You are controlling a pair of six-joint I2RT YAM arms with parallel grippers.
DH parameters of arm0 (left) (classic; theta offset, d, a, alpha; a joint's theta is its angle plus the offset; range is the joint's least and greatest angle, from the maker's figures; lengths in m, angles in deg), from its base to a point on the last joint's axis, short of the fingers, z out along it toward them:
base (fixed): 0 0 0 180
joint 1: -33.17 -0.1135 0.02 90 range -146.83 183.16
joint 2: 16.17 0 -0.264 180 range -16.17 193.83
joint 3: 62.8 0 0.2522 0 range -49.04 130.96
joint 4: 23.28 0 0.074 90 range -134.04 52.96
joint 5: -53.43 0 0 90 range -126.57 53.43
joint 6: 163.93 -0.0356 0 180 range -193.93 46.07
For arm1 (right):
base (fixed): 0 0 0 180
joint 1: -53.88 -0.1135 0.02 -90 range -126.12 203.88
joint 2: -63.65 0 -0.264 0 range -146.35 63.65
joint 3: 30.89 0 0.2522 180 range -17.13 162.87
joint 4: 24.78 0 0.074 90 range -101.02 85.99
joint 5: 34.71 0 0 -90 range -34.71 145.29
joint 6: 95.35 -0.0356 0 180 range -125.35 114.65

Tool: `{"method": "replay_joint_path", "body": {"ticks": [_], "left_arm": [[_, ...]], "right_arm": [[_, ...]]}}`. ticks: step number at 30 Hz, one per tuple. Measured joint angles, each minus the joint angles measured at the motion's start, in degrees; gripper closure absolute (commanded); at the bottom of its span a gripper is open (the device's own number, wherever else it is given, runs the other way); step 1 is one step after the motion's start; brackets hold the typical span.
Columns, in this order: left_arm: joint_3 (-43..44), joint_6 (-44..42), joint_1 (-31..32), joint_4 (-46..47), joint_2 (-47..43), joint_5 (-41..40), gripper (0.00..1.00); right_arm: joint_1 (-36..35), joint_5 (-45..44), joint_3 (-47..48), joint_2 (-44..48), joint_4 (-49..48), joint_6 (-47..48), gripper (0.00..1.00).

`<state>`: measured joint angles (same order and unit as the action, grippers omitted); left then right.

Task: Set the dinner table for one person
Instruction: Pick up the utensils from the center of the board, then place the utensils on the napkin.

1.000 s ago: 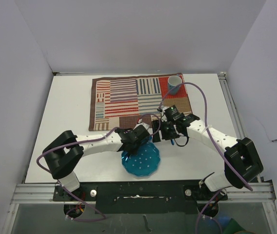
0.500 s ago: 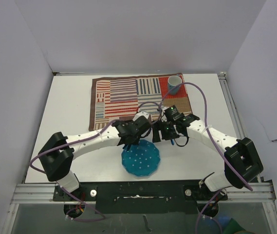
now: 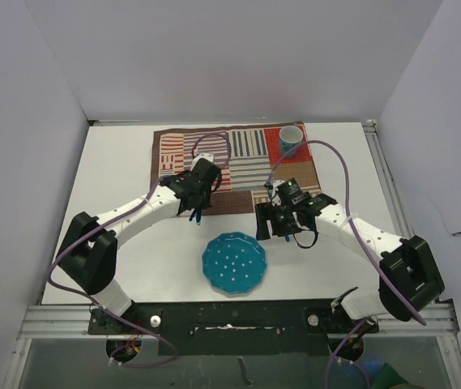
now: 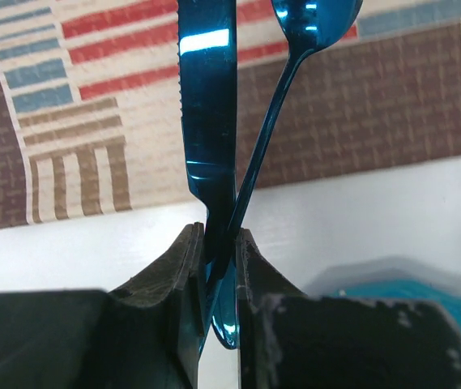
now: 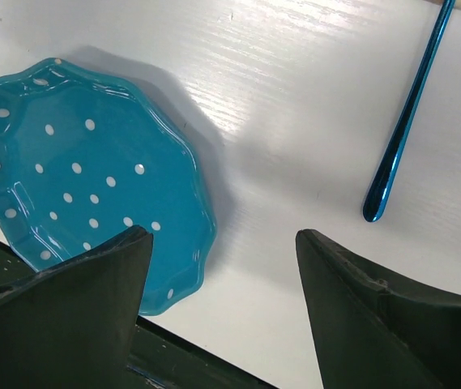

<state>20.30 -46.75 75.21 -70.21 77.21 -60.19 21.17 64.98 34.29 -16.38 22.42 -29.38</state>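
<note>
White and flat, the dinner table point(image 3: 117, 219) is spreading beneath both arms, with aluminium rails running along its edges. The left gripper point(image 3: 195, 204) is hovering over the near edge of the striped mat point(image 3: 238, 162), and its fingers point(image 4: 177, 271) are clamping 2 glossy blue pieces of cutlery together. These are a knife point(image 4: 206, 121) and a spoon point(image 4: 295, 57), crossing just above the pads. In the left wrist view both pieces are reaching out over the mat's brown and red patches, while bare tabletop is showing as a white band directly below the fingertips. The right gripper point(image 3: 272, 223) is hanging above the bare table just right of centre, near the mat's lower edge. Its fingers point(image 5: 76, 300) are standing wide apart and gripping nothing, and the white tabletop is filling the gap between them. A teal dotted plate point(image 3: 234, 265) is sitting on the table nearer the arm bases, showing at the left fingertip in the right wrist view. A slim blue handle point(image 5: 404, 121) is showing over the table off to the right, its head cut off by the frame. A blue cup point(image 3: 290, 139) is standing on the mat's far right corner, well apart from both grippers
</note>
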Motion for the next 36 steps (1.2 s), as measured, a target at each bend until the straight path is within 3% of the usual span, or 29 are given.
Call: {"method": "replay_joint_path", "body": {"ticks": [6,15,24,26,27,36], "left_arm": [[0.17,-0.42,-7.50,6.54,3.67,3.06,1.00],[2.80,-0.39,-11.30,8.61,15.26,5.55,1.00],[3.50,-0.33,-16.55,8.98,16.37,4.46,0.99],[3.58,-0.33,-16.72,8.98,16.37,4.17,0.76],[3.58,-0.35,-16.70,8.96,16.37,4.09,0.71],[4.63,-0.57,-16.63,7.23,16.37,2.56,0.61]], "right_arm": [[0.00,0.07,-1.70,0.81,-0.22,-0.02,0.27],[-0.07,0.11,-4.79,5.49,0.24,-0.20,0.27],[-0.28,1.22,-6.14,7.50,0.39,-0.20,0.27],[-0.33,1.79,-6.73,7.37,0.15,-0.17,0.27],[-0.33,2.05,-7.19,7.21,-0.09,-0.20,0.27],[-0.57,3.28,-8.63,5.25,-0.46,-0.22,0.27]]}}
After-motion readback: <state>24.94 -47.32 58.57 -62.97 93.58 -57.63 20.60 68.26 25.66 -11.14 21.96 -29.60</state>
